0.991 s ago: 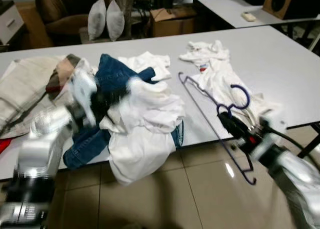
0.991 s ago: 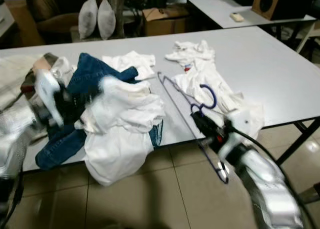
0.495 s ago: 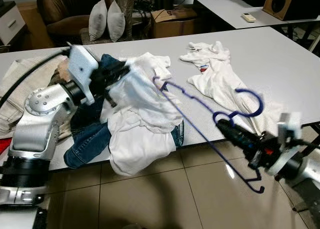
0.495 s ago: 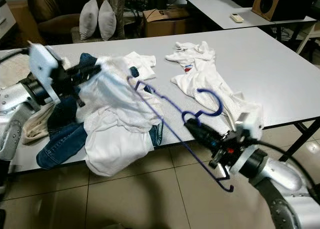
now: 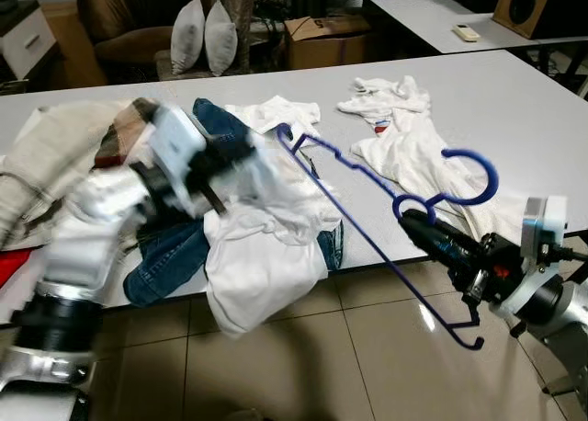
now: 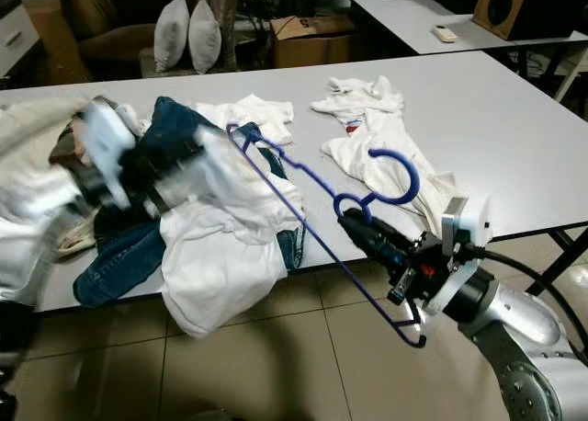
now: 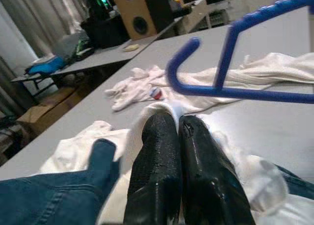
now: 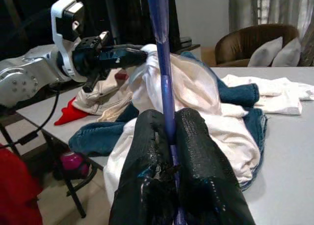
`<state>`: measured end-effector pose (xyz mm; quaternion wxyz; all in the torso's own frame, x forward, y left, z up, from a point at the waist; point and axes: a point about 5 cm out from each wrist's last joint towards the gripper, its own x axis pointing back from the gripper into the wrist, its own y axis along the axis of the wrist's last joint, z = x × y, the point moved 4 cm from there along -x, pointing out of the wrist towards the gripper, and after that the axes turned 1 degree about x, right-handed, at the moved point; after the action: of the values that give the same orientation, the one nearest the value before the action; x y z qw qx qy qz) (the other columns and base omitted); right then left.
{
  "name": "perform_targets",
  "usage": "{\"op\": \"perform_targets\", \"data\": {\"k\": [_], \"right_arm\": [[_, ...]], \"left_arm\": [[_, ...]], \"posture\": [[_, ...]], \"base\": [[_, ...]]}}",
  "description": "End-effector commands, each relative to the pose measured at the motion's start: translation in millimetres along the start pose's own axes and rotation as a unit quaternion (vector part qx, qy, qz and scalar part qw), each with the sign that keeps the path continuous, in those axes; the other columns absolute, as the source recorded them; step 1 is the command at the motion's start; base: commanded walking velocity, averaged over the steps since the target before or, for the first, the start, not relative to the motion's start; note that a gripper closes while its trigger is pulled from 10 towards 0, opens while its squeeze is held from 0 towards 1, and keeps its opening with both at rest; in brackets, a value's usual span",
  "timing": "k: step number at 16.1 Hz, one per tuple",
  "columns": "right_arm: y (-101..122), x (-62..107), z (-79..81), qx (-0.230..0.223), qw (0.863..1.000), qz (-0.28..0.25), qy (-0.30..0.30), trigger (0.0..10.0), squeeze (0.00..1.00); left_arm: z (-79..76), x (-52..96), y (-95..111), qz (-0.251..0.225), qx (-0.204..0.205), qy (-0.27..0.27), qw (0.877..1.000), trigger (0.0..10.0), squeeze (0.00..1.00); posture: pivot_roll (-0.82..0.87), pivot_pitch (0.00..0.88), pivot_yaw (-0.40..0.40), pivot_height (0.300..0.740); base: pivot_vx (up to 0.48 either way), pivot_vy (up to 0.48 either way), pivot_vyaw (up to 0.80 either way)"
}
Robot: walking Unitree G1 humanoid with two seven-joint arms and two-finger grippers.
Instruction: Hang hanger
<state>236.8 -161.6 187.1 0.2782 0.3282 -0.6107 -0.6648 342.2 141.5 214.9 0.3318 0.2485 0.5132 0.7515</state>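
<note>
A blue wire hanger point(image 5: 367, 233) is held off the table edge, hook point(image 5: 470, 176) up. My right gripper point(image 5: 415, 222) is shut on its neck just below the hook; in the right wrist view the fingers point(image 8: 147, 136) clamp the blue rod point(image 8: 161, 48). The hanger's far corner reaches the white garment point(image 5: 266, 228) heaped on the grey table point(image 5: 514, 99). My left gripper point(image 5: 246, 156), blurred, is shut on a fold of that garment, lifting it; in the left wrist view its gripper point(image 7: 176, 124) is pressed shut against white cloth.
Blue jeans point(image 5: 165, 256) lie under the white garment and hang over the front edge. Another white shirt point(image 5: 404, 136) is spread at the right, beige clothes point(image 5: 46, 164) at the left. A second table, a cardboard box point(image 5: 322, 39) and an armchair with pillows stand behind.
My right gripper has raised the hanger off the table and swung its far corner toward the white garment. My left arm, holding the garment, has shifted and is blurred.
</note>
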Motion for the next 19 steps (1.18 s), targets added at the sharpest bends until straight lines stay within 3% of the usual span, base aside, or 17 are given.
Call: {"op": "perform_targets", "data": {"k": [1, 3, 6, 12, 16, 19], "right_arm": [[-0.1, -1.1, 4.6, -0.003, 1.0, 0.006, 0.012, 10.0, 0.0], [-6.4, -1.8, 4.0, -0.01, 1.0, 0.023, 0.016, 10.0, 0.0], [-12.0, -0.5, 4.7, -0.009, 0.999, 0.045, 0.023, 10.0, 0.0], [-24.1, 2.5, -3.8, -0.011, 0.997, 0.08, 0.006, 10.0, 0.0], [-51.9, 11.2, -9.0, -0.01, 0.986, 0.166, -0.008, 10.0, 0.0], [-60.0, 14.6, -11.9, -0.01, 0.983, 0.181, -0.024, 10.0, 0.0]], "left_arm": [[-0.7, 1.8, 8.2, -0.002, -0.014, -0.009, 1.0, 0.0, 0.0], [-6.8, 4.0, 8.0, 0.001, -0.016, -0.026, 1.0, 0.0, 0.0], [-3.0, 4.8, 5.5, 0.01, -0.023, -0.008, 1.0, 0.0, 0.0], [-23.4, 5.0, 9.4, 0.002, -0.022, -0.066, 0.998, 0.0, 0.0], [-13.9, 7.1, 16.8, -0.008, -0.04, -0.041, 0.998, 0.0, 0.0], [-6.2, 7.1, 18.3, -0.01, -0.054, -0.017, 0.998, 0.0, 0.0]], "posture": [[-0.01, 0.0, 0.066, 0.74], [-0.01, 0.0, 0.058, 0.74], [-0.01, 0.0, 0.052, 0.74], [0.0, 0.0, 0.042, 0.74], [0.0, 0.0, 0.039, 0.74], [-0.01, 0.0, 0.051, 0.74]], "base": [[0.0, 0.0, 0.0], [0.0, 0.0, 0.0], [0.0, 0.0, 0.0], [0.0, 0.0, 0.0], [0.0, 0.0, 0.0], [0.0, 0.0, 0.0]]}}
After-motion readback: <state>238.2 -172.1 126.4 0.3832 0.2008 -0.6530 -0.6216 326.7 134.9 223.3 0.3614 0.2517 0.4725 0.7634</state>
